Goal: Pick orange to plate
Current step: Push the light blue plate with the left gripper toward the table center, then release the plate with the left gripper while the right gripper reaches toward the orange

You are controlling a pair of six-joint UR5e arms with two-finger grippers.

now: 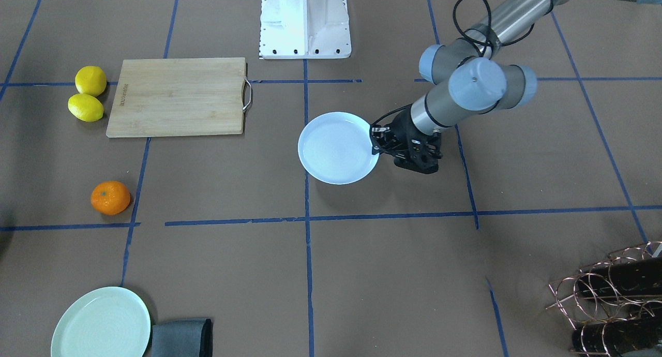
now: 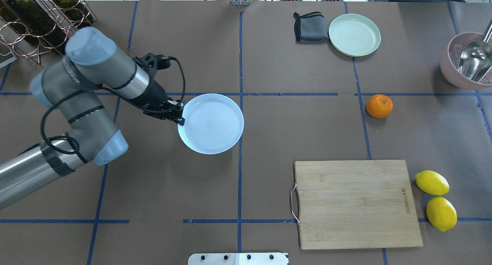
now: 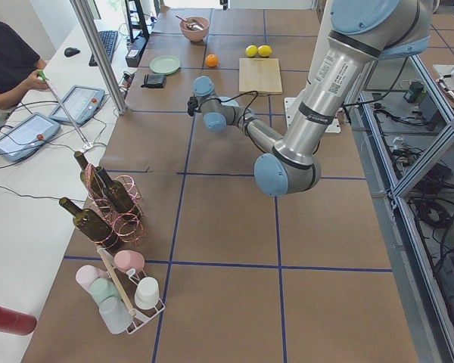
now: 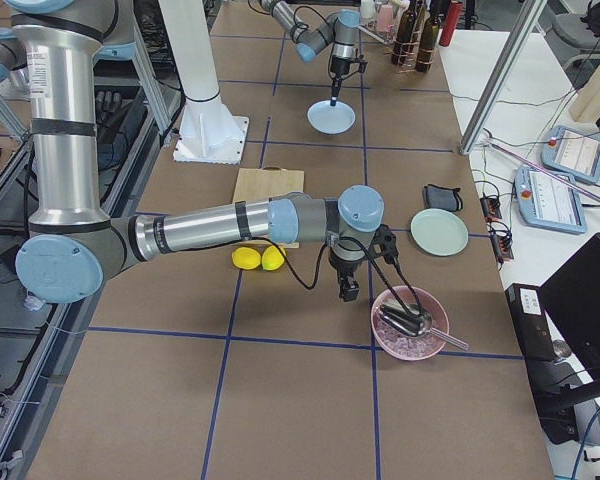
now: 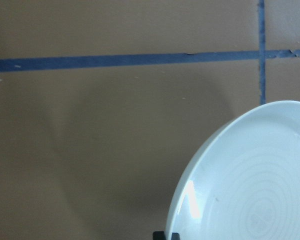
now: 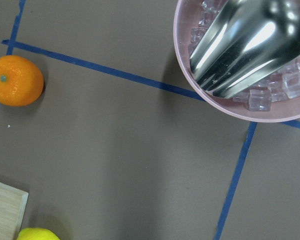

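Observation:
The orange [image 2: 379, 106] lies alone on the brown table to my right, also visible in the front view [image 1: 110, 197] and at the left edge of the right wrist view [image 6: 15, 80]. The pale bluish-white plate [image 2: 213, 125] is near the table's middle, a long way from the orange. My left gripper [image 2: 180, 117] is shut on the plate's left rim; the left wrist view shows the plate [image 5: 250, 190] casting a shadow on the table. My right gripper [image 4: 348, 292] shows only in the right side view, hovering between the orange and the pink bowl; it is open.
A pink bowl [image 2: 467, 61] with ice and a metal scoop stands at the far right. A mint-green plate [image 2: 354, 34] and grey cloth [image 2: 309, 27] lie at the back. A wooden cutting board [image 2: 355, 203] and two lemons [image 2: 431, 182] sit near right. A wine rack [image 2: 38, 15] is far left.

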